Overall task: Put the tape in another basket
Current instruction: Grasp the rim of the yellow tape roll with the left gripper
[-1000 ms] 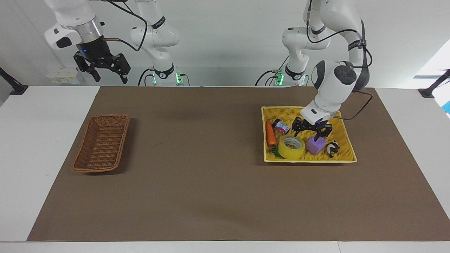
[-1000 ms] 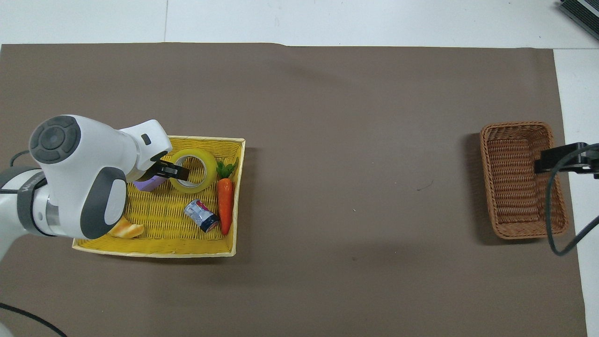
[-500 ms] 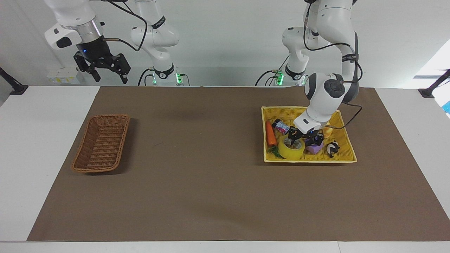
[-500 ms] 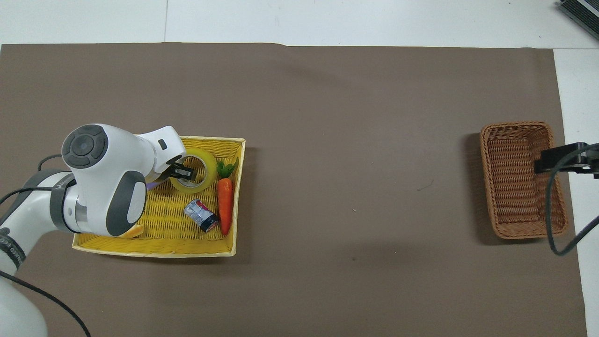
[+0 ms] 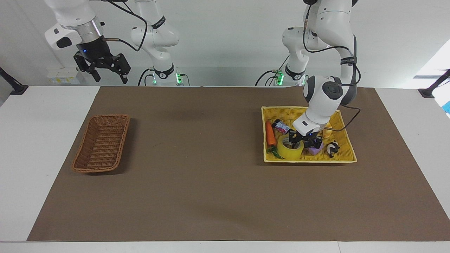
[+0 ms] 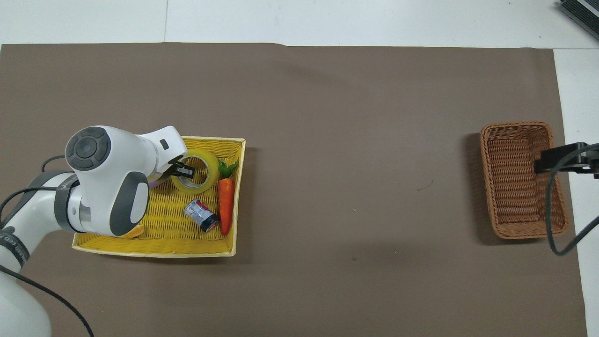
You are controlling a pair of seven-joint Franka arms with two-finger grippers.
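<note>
Where L gripper (image 5: 301, 141) straddles tape (image 5: 290, 149) rim, cube mostly hidden.

no readable text, printing on the small can (image 6: 201, 221) illegible

One camera sits high across the table (image 5: 52, 147), facing the two robots. The other hangs above the robots' end, looking forward and steeply down. Both stand well back and share the whole brown mat (image 5: 211, 175).
</note>
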